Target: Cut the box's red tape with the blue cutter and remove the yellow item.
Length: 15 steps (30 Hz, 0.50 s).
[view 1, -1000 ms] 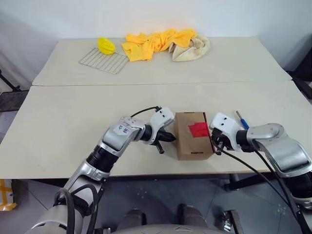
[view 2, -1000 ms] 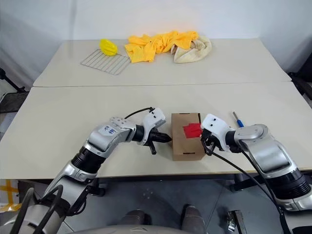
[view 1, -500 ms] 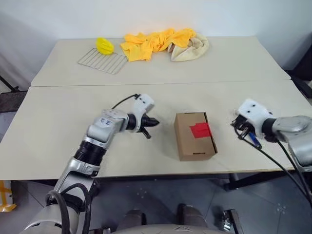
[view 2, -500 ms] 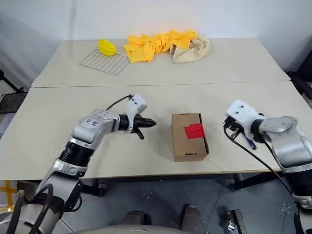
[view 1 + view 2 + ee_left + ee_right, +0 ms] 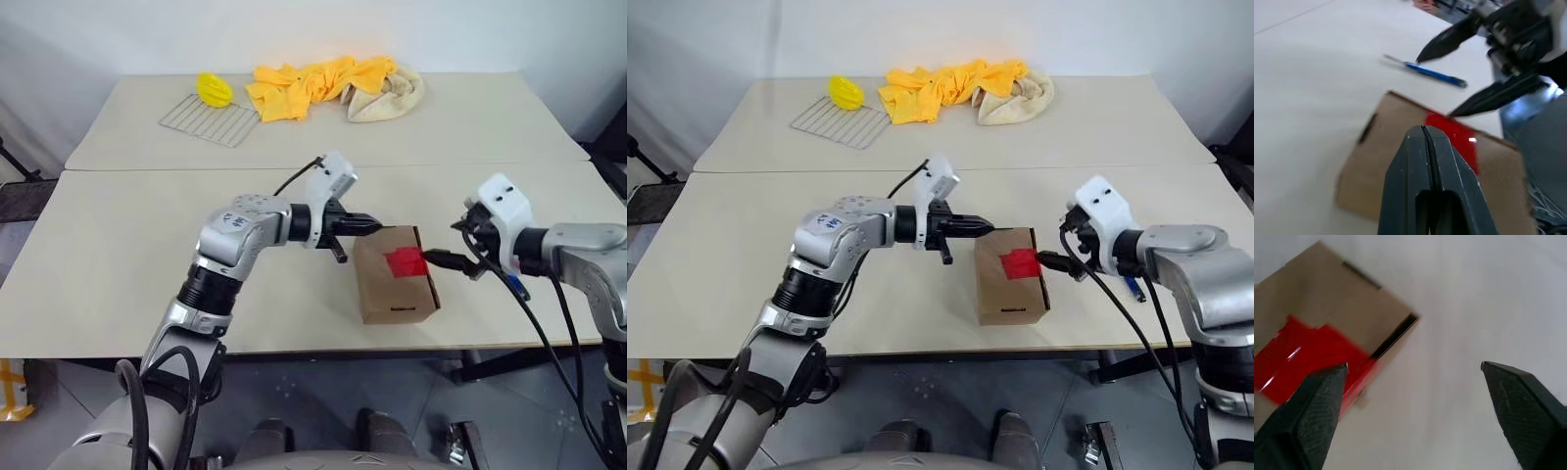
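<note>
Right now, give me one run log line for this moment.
left pincer: shut, empty, above box | right pincer: open, empty, beside box | red tape: uncut | blue cutter: lying on table

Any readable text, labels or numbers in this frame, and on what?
Blue handwritten mark on the left arm's grey forearm: too small and blurred to read.
Box, red tape, blue cutter: no text visible.
Nothing else legible.
</note>
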{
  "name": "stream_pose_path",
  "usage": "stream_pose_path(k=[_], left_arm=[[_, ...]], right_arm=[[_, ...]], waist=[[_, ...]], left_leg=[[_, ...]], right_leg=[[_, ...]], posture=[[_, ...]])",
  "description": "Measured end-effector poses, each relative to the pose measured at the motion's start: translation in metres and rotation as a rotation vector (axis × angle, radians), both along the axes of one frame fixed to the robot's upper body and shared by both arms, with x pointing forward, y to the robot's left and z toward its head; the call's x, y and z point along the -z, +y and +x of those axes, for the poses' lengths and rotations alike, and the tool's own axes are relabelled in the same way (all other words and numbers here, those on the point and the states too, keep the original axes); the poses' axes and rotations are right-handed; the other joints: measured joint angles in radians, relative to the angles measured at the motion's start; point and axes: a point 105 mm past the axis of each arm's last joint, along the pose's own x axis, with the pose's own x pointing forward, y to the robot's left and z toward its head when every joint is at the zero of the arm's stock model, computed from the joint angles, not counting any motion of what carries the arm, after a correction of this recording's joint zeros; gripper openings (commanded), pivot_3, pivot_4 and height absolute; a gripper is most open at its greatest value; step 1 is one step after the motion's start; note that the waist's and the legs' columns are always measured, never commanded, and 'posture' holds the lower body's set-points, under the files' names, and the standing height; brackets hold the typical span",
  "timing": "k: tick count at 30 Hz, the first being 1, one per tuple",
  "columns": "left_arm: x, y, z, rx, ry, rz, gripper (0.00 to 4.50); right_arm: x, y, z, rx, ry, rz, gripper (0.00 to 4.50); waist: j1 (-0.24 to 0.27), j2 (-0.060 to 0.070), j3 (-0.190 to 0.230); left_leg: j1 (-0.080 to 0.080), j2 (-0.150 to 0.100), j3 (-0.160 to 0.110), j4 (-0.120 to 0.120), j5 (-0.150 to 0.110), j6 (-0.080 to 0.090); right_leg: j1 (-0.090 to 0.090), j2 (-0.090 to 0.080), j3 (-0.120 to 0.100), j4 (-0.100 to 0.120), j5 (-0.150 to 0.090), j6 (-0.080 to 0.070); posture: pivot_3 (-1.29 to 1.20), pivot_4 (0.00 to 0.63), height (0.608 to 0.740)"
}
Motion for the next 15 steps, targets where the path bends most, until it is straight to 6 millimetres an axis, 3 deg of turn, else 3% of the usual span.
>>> stream_pose_path(k=[6, 11, 15], left_arm=[[0.011, -0.008, -0.008, 0.055, -0.004, 0.064, 0.0], [0.035, -0.003, -0.006, 0.052, -0.03, 0.187, 0.0], [0.036, -0.001, -0.006, 0.07, -0.065, 0.206, 0.0]], right_arm=[[0.006, -0.004, -0.015, 0.024, 0.052, 0.004, 4.47], [0.012, -0.007, -0.019, 0.042, 0.072, 0.008, 4.47], [0.015, -0.008, -0.022, 0.038, 0.084, -0.002, 4.47]], waist=[[-0.001, 0.0, 0.0], [0.0, 0.0, 0.0], [0.002, 0.0, 0.0]], left_leg=[[0.0, 0.0, 0.0, 0.0, 0.0, 0.0], [0.0, 0.0, 0.0, 0.0, 0.0, 0.0], [0.0, 0.0, 0.0, 0.0, 0.0, 0.0]], right_leg=[[0.0, 0.0, 0.0, 0.0, 0.0, 0.0], [0.0, 0.0, 0.0, 0.0, 0.0, 0.0], [0.0, 0.0, 0.0, 0.0, 0.0, 0.0]], posture=[[0.0, 0.15, 0.74], [0.0, 0.15, 0.74], [0.0, 0.15, 0.74]])
